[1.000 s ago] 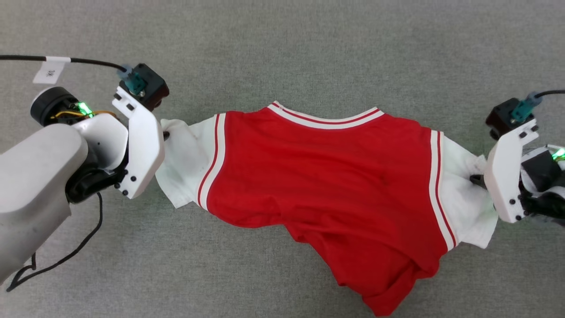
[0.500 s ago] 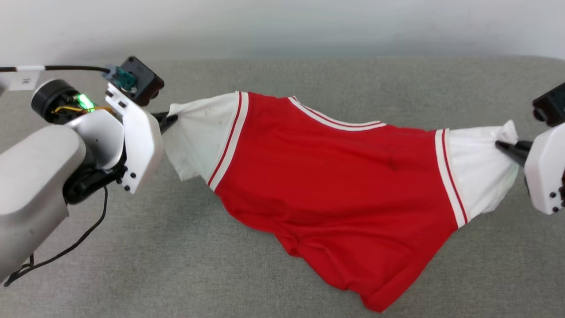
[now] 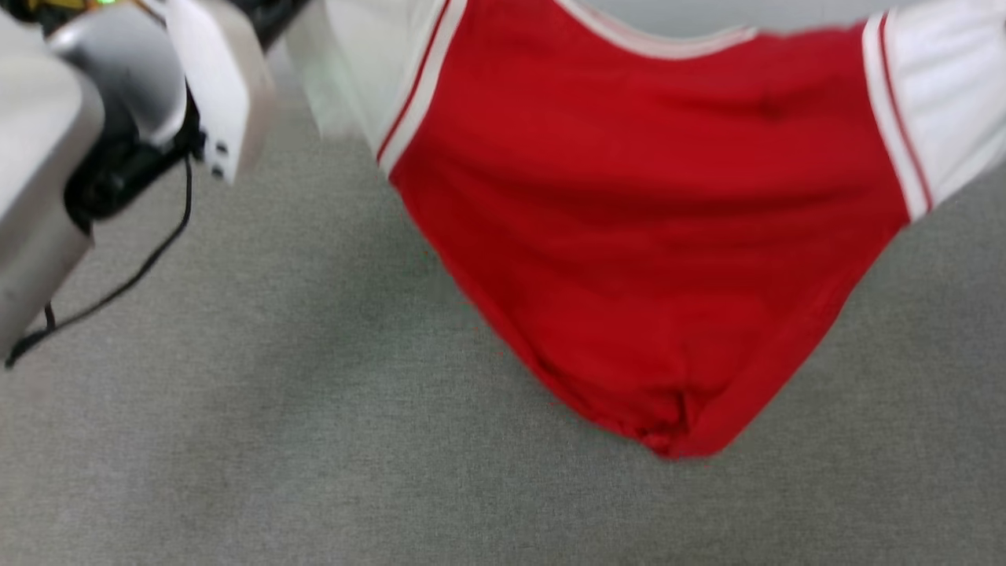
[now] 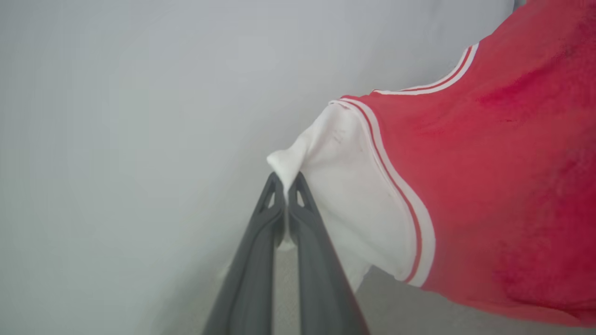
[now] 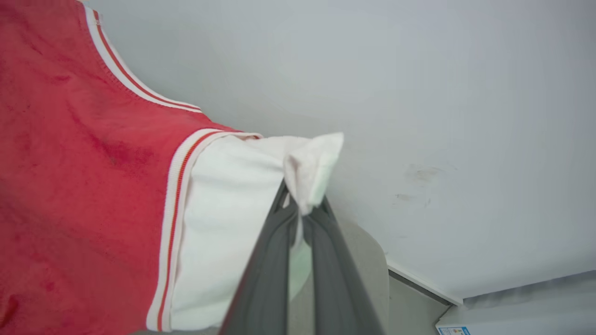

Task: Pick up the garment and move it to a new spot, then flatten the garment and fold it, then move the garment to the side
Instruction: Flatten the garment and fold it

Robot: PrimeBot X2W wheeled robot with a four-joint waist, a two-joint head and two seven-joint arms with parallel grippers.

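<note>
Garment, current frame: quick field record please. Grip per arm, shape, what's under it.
garment: red body, white sleeves, held up and spread between both grippers
left gripper: shut on tip of left-hand sleeve
right gripper: shut on tip of right-hand sleeve
shape: body sags to a bunched point at the hem
below: grey fabric surface; cannot tell whether the hem touches it
head view: motion-blurred

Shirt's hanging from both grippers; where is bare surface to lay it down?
Bare grey surface spans the head view's lower left, beside the hanging garment, and the strip under its hem. Narrower patch at right. Crowded upper left: left arm and black cable.
</note>
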